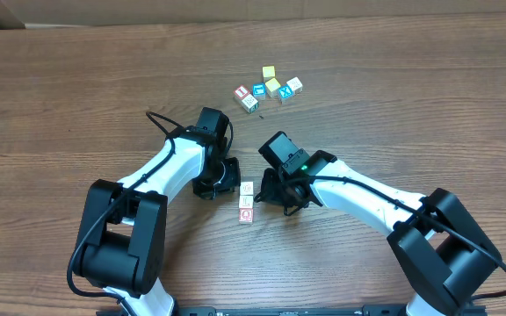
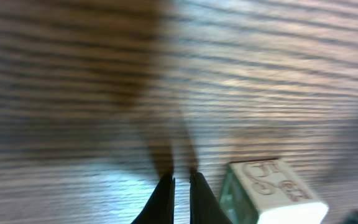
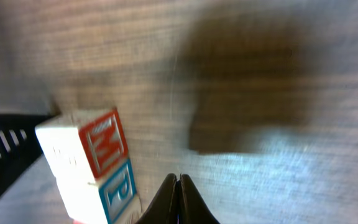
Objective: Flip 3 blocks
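Now both arms crouch low, flanking the blocks [image 1: 246, 202], fingers [image 2: 163, 202] closed.

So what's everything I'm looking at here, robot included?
table: one, brown wood grain, under everything.
row of blocks: three, pale tops, the one nearest the robot's base with a red ring, touching in a line between the arms.
loose blocks: about seven, with yellow, teal, red and blue faces, clustered on the far side.
left arm: one, white and black, left of the row.
right arm: one, white and black, right of the row.
left fingers: two, black, shut, empty.
right fingers: two, black, shut, empty.
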Action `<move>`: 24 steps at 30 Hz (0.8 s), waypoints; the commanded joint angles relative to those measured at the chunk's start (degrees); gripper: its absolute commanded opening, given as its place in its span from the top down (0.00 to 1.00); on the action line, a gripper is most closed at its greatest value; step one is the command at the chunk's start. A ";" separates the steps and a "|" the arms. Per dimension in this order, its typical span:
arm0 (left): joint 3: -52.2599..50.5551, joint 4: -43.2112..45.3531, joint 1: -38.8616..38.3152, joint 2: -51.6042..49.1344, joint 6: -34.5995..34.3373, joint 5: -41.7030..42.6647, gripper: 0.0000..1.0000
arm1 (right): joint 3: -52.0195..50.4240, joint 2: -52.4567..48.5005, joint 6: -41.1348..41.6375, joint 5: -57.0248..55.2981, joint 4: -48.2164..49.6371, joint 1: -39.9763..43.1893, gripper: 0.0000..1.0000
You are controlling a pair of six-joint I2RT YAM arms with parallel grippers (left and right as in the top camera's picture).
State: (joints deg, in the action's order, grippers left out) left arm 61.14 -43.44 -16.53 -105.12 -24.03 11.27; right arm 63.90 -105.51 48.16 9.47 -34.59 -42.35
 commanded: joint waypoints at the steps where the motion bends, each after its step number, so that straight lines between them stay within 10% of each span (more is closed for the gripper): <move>1: 0.94 -0.87 0.07 -0.52 -0.83 -3.85 0.96 | 0.55 -0.28 1.57 3.91 -0.74 -1.81 0.96; 24: 0.94 -2.29 0.04 -0.52 -0.81 -4.26 0.96 | 0.44 -0.28 5.88 -1.90 2.40 -7.15 0.96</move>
State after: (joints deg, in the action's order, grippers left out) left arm 61.39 -45.41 -16.53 -105.12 -24.03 8.43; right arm 63.90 -105.51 53.78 8.08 -32.51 -49.17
